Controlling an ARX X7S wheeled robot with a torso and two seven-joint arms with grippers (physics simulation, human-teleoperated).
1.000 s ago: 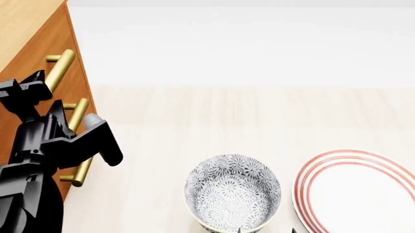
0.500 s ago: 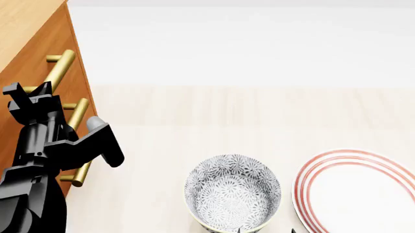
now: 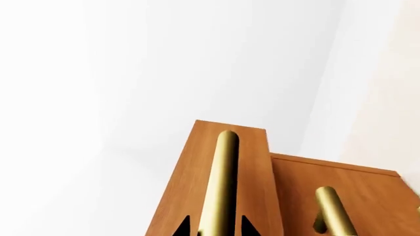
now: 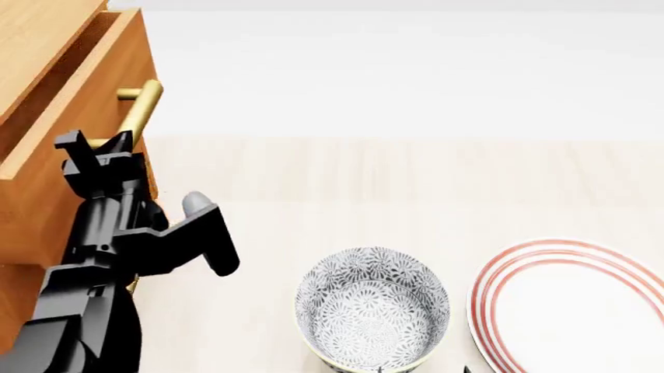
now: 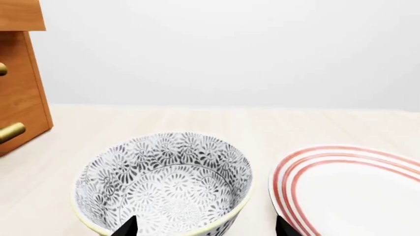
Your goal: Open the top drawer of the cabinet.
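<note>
Top drawer (image 3: pixel 226 177) fills the lower middle of the left wrist view, its brass handle (image 3: pixel 220 182) running between the two dark fingertips, so the left gripper (image 3: pixel 213 227) looks clenched on the bar; a straight, level pull should keep it from slipping. From the head view, that drawer (image 4: pixel 73 148) juts partly out of the cabinet (image 4: pixel 21 311) at left, the left gripper (image 4: pixel 99 151) on its handle. In the right wrist view, the right gripper (image 5: pixel 204 227) stands spread at the near edge of a patterned bowl (image 5: pixel 163 182) beside a red-ringed plate (image 5: pixel 347 187); neither blocks the drawer's path.
</note>
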